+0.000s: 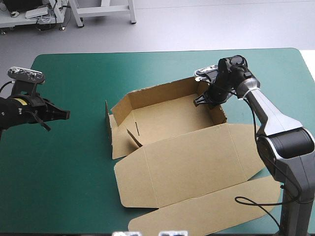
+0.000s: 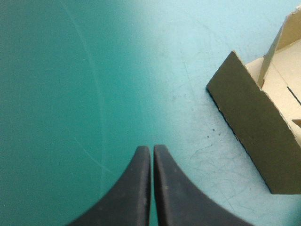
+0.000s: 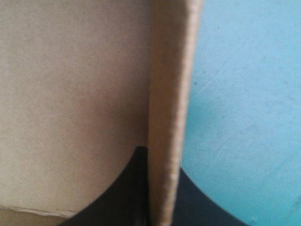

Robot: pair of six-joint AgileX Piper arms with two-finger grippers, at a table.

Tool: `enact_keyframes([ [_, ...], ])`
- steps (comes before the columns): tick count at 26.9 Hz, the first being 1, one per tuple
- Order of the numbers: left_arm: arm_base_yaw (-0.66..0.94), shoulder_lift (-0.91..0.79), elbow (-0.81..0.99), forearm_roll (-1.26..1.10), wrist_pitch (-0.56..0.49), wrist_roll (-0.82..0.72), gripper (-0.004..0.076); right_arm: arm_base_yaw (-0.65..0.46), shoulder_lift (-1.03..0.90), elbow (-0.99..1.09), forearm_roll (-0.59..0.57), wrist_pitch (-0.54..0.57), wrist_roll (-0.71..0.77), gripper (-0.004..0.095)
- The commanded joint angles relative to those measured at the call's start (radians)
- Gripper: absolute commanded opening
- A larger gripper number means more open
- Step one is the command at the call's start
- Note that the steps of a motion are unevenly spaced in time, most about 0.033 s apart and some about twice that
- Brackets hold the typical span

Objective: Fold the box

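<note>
High view shows you the brown box [image 1: 170, 118] at mid-table: a tray with its walls up and its lid flat toward 6 o'clock. Your right gripper [image 1: 205, 100] pinches the tray's wall at its 2 o'clock corner. Your left gripper [image 1: 63, 114] hovers at the box's 9 o'clock, fingers pressed together and empty, over the teal-green cover [image 1: 64, 182].

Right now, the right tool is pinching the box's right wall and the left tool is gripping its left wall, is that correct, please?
Not quite: the right tool does pinch the right wall of the box, but the left tool grips nothing. The left wrist view shows it shut over the teal-green cover, apart from the box.
</note>
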Motion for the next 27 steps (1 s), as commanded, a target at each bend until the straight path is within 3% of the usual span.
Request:
enact_keyframes([
  [1,-0.001,-0.02,-0.025,-0.015,-0.047,-0.003,0.0007,-0.005,-0.068,-0.027,-0.011,0.038,-0.025,-0.0017],
  [11,-0.001,-0.02,-0.025,-0.003,-0.047,-0.003,0.0007,-0.009,-0.179,-0.027,-0.01,0.038,-0.028,-0.0018],
  [21,-0.001,0.008,0.033,0.236,-0.074,-0.179,0.0007,-0.026,-0.318,-0.027,0.031,0.038,-0.058,-0.0018],
  [23,-0.001,0.025,0.102,0.305,-0.124,-0.24,0.0007,-0.07,-0.342,-0.027,0.114,0.038,-0.086,-0.0018],
  [27,0.023,0.052,0.274,0.32,-0.327,-0.334,0.0008,-0.204,-0.377,-0.027,0.36,0.038,-0.166,-0.0018],
])
